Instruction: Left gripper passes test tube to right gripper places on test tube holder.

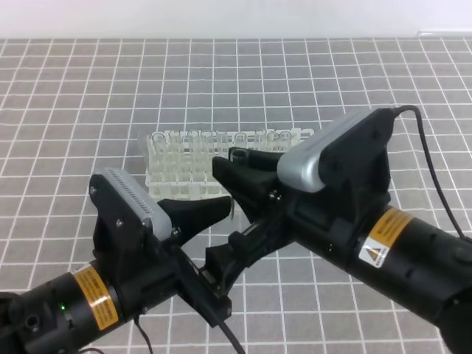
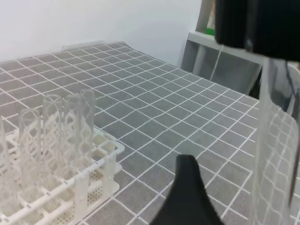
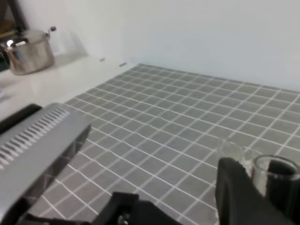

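The test tube (image 2: pixel 271 140) hangs upright from my right gripper (image 1: pixel 240 167), which is shut on its top end. The tube's open mouth (image 3: pixel 274 171) shows beside one dark right finger (image 3: pixel 234 197). My left gripper (image 1: pixel 221 206) sits just below and to the left, open. Its one visible finger (image 2: pixel 187 197) stands apart from the tube. The white test tube holder (image 1: pixel 177 168) lies behind both grippers on the grid mat. In the left wrist view the holder (image 2: pixel 101 187) carries several clear tubes (image 2: pixel 70 122) standing upright.
The grey mat with white grid lines (image 1: pixel 88 88) covers the table. A steel pot (image 3: pixel 29 54) stands on a white counter at the far left of the right wrist view. The left arm's ribbed silver cover (image 3: pixel 37 145) is close under the right wrist.
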`<state>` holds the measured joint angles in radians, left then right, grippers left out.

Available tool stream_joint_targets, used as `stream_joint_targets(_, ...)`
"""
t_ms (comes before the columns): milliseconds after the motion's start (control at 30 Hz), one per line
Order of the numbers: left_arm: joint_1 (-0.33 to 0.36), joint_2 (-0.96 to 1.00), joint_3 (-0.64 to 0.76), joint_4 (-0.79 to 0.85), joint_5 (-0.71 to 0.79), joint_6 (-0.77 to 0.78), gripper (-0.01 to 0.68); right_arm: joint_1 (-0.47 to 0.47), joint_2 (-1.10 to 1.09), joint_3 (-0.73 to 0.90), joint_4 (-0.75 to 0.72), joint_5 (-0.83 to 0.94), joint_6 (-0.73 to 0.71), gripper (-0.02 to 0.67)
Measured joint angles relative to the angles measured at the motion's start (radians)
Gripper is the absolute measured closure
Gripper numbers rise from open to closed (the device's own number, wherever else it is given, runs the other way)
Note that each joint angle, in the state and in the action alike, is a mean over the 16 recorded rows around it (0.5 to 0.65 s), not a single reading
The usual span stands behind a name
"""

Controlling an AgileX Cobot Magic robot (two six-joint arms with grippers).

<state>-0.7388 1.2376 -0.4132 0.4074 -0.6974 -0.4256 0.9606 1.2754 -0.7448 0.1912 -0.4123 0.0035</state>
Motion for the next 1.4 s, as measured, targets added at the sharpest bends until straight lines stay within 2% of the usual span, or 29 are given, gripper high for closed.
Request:
stream_joint_targets(67, 0.0, -0.023, 0.0, 0.0, 0.019, 0.0, 0.276, 0.0, -0.014, 0.0, 0.041, 0.011, -0.046, 0.551)
stream_joint_targets(133, 0.0, -0.056, 0.0, 0.004, 0.053, 0.0, 0.295, 0.0, -0.031, 0.0, 0.087, 0.023, -0.097, 0.552)
stream_joint_targets(433, 0.0, -0.324, 0.025, 0.097, 0.251, -0.081, 0.528, 0.0, -0.113, 0.0, 0.274, 0.082, -0.303, 0.552)
stream_joint_targets(567, 0.0, -0.479, 0.071, 0.195, 0.329, -0.195, 0.625, 0.0, -0.132, 0.001, 0.327, 0.107, -0.356, 0.552)
stream_joint_targets(667, 0.0, -0.59, 0.127, 0.275, 0.36, -0.296, 0.667, 0.0, -0.138, 0.002, 0.349, 0.121, -0.375, 0.552)
stream_joint_targets(1000, 0.0, -0.81, 0.338, 0.444, 0.41, -0.533, 0.672, 0.0, -0.139, 0.003, 0.366, 0.147, -0.384, 0.552)
stream_joint_targets(1400, 0.0, -0.83, 0.419, 0.456, 0.584, -0.543, 0.673, 0.0, -0.139, 0.003, 0.369, 0.154, -0.384, 0.552)
